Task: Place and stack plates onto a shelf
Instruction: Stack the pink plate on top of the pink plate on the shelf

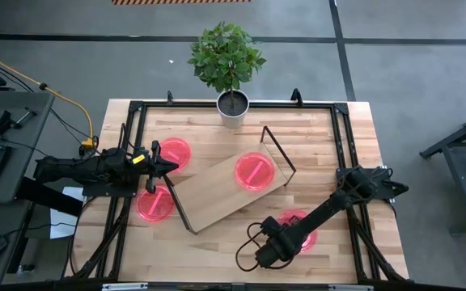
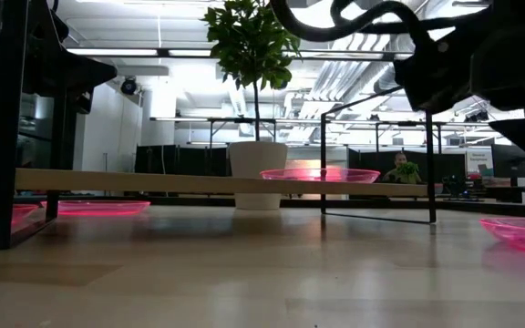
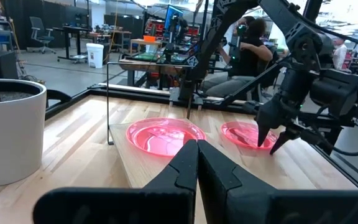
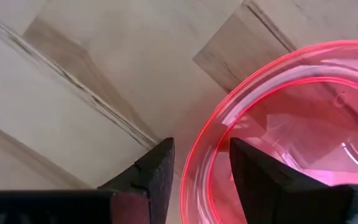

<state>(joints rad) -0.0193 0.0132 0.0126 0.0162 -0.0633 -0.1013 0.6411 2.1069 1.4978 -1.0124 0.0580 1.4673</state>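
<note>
Four pink-red plates show in the high view. One plate (image 1: 255, 171) lies on the shelf (image 1: 217, 198), a light-wood board set aslant mid-table. Two plates (image 1: 174, 152) (image 1: 154, 202) lie on the table beside the shelf's left end. The fourth plate (image 1: 302, 230) lies on the table near the right front. My right gripper (image 4: 201, 165) is open, pointing down over this plate's rim with one finger outside and one inside. My left gripper (image 1: 167, 167) is shut and hovers between the two left plates, touching nothing. My right gripper comes from above, pointing down, with its fingers (image 4: 157, 168) standing on either side of the near-left rim (image 4: 197, 155) of the plate on the table. A gap shows on both sides of the rim. I cannot tell whether the fingers touch the plate, which lies flat.
A potted plant (image 1: 231, 105) stands at the table's far edge behind the shelf. Black wire legs (image 1: 277, 149) hold up the shelf's ends. A black frame (image 1: 342, 145) runs along the table's edges. People sit in the room beyond (image 3: 250, 46).
</note>
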